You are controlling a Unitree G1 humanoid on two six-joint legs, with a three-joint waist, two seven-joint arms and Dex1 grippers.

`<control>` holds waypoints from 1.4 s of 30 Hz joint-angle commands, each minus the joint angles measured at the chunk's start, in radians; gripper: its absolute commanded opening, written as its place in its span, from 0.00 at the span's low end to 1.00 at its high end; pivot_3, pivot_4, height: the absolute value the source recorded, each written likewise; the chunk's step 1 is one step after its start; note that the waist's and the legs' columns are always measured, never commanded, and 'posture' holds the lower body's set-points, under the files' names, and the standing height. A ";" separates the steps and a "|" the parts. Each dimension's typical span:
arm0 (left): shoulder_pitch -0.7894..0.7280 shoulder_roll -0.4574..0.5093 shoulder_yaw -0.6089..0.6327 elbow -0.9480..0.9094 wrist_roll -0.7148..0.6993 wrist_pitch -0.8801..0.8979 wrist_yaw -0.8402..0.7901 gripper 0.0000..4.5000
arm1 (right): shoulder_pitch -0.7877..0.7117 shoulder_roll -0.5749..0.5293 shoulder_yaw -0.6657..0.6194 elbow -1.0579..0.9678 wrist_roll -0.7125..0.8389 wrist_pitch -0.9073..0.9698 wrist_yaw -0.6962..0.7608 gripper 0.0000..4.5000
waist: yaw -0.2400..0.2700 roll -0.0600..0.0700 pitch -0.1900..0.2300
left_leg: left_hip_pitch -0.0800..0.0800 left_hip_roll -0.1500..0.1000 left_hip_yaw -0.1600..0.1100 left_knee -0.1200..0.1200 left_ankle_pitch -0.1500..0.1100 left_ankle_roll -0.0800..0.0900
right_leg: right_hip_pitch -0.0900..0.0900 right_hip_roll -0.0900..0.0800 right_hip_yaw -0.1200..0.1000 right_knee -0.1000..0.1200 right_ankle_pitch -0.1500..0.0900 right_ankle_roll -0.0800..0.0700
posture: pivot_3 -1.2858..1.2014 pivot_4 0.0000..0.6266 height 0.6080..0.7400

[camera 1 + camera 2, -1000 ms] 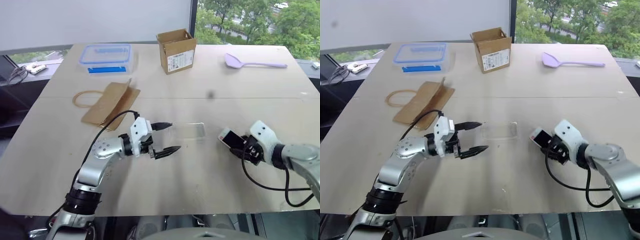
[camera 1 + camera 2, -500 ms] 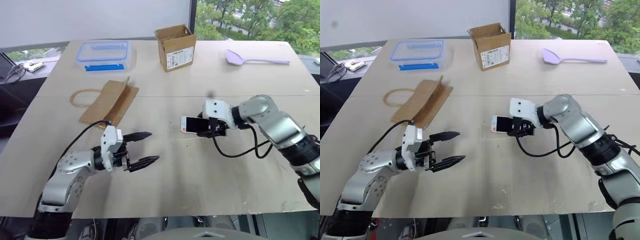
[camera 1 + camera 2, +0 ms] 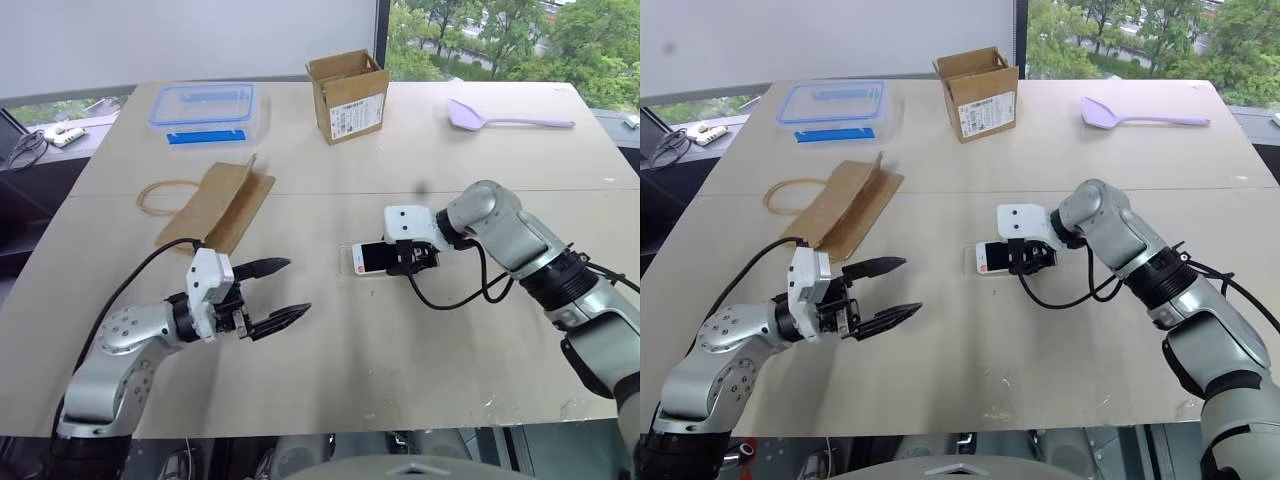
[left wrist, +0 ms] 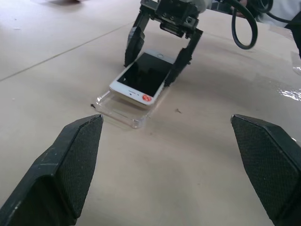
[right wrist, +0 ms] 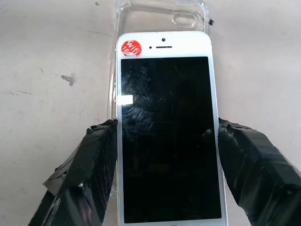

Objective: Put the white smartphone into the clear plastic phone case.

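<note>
Pale wooden table (image 3: 330,400), window beyond. Right gripper (image 3: 405,256) clamps white smartphone (image 5: 167,127) by its 2 long edges, screen up, lying over clear plastic phone case (image 4: 123,113) at table centre, not yet seated. Left gripper (image 3: 275,293) spread wide, empty, near left. Phone likely stiff, slick, light; case thin, flexible, probably slides when pressed.
</note>
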 commanded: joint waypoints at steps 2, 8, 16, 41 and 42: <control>-0.016 0.007 -0.004 -0.074 -0.022 0.031 0.029 1.00 | -0.005 0.017 0.013 -0.028 -0.031 0.035 0.030 0.63 | -0.001 0.000 0.000 | 0.000 0.000 0.000 0.000 0.000 0.000 | 0.000 0.000 0.000 0.000 0.000 0.000 | 0.52 0.24 1.00; -0.046 0.005 -0.030 -0.069 -0.013 0.045 0.040 1.00 | 0.006 0.037 0.002 -0.054 -0.052 0.098 0.015 0.98 | -0.001 0.000 0.000 | 0.001 0.000 0.000 0.000 0.000 0.000 | 0.000 0.000 0.000 0.001 0.000 0.000 | 0.52 0.24 1.00; -0.081 0.002 -0.059 -0.053 -0.005 0.051 0.041 1.00 | 0.019 0.053 -0.044 -0.132 -0.038 0.182 -0.012 0.60 | -0.002 0.000 0.000 | 0.001 0.000 0.000 0.000 0.000 -0.001 | 0.000 0.000 0.000 0.002 0.000 0.000 | 0.52 0.24 1.00; -0.112 -0.027 -0.080 0.049 0.038 0.013 0.052 1.00 | -0.002 0.099 -0.233 -0.199 0.113 0.253 -0.162 0.40 | -0.002 0.000 0.000 | 0.001 -0.001 0.000 0.001 0.001 -0.001 | -0.002 0.000 0.001 0.008 0.000 0.000 | 0.52 0.24 1.00; -0.115 -0.030 -0.082 0.054 0.043 0.014 0.059 1.00 | 0.005 0.110 -0.236 -0.198 0.117 0.249 -0.173 0.30 | -0.001 0.000 0.000 | 0.001 -0.001 0.000 0.001 0.001 -0.001 | -0.002 0.000 0.001 0.008 0.000 0.000 | 0.52 0.24 1.00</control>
